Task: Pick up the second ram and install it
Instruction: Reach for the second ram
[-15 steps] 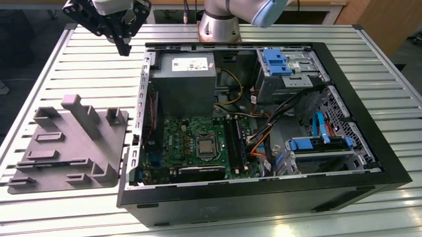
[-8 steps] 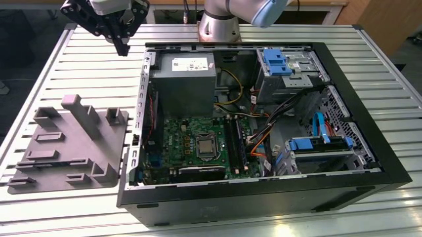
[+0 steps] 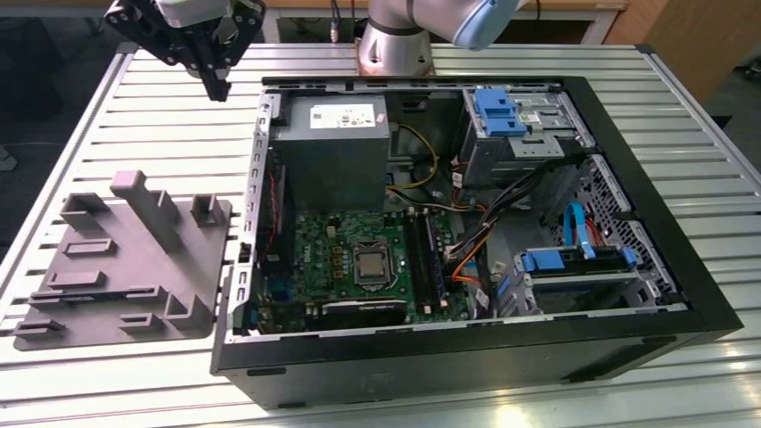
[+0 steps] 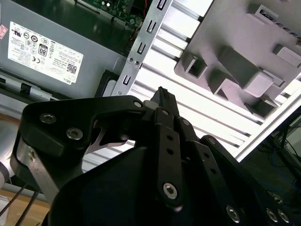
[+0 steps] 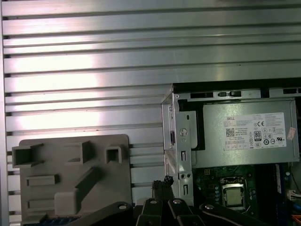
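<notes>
At the upper left of the exterior view, the end effector (image 3: 219, 91) hangs above the slatted aluminium worktop (image 3: 155, 134), just off the far left corner of the open computer case (image 3: 476, 349). Its black fingers are pressed together at the tips, and nothing shows between them; both wrist views show the same closed tips (image 4: 160, 92) (image 5: 162, 182) over bare slats.

The second ram (image 3: 107, 292) appears to be the dark, narrow strip lying flat in a slot of the gray fixture (image 3: 125, 263), in the lower left of the exterior view. It is well apart from the end effector, nearer the camera and slightly further towards that view's left. In the first wrist view a bluish strip (image 5: 59, 220) sits on the fixture (image 5: 70, 188), apart from the fingertips.

Inside the case, the gray power supply (image 3: 331, 143) sits at the far end, with the green motherboard (image 3: 339, 241) nearer the camera. The long black memory sockets (image 3: 425, 259) run along the motherboard's edge towards the exterior view's right, far from the end effector.
</notes>
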Robot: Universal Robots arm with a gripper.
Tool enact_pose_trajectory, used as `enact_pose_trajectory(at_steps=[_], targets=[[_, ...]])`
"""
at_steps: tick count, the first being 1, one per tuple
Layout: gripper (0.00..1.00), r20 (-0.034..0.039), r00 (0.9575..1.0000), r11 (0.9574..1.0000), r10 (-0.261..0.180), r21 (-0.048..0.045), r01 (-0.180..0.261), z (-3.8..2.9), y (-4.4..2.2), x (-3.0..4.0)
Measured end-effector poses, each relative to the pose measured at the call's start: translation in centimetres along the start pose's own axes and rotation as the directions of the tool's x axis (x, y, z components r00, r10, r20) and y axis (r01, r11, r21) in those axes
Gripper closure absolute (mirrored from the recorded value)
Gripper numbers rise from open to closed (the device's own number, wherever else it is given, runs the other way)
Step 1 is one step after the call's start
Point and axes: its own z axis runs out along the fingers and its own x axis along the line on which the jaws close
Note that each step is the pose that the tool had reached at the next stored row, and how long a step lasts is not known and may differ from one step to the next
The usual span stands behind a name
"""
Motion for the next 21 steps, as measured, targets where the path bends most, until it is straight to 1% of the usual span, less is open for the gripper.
enact_pose_trajectory(at_steps=[21], targets=[[0.89, 0.0000, 1.0000, 1.0000, 0.000, 0.0000, 0.000, -0.02, -0.06, 0.85]])
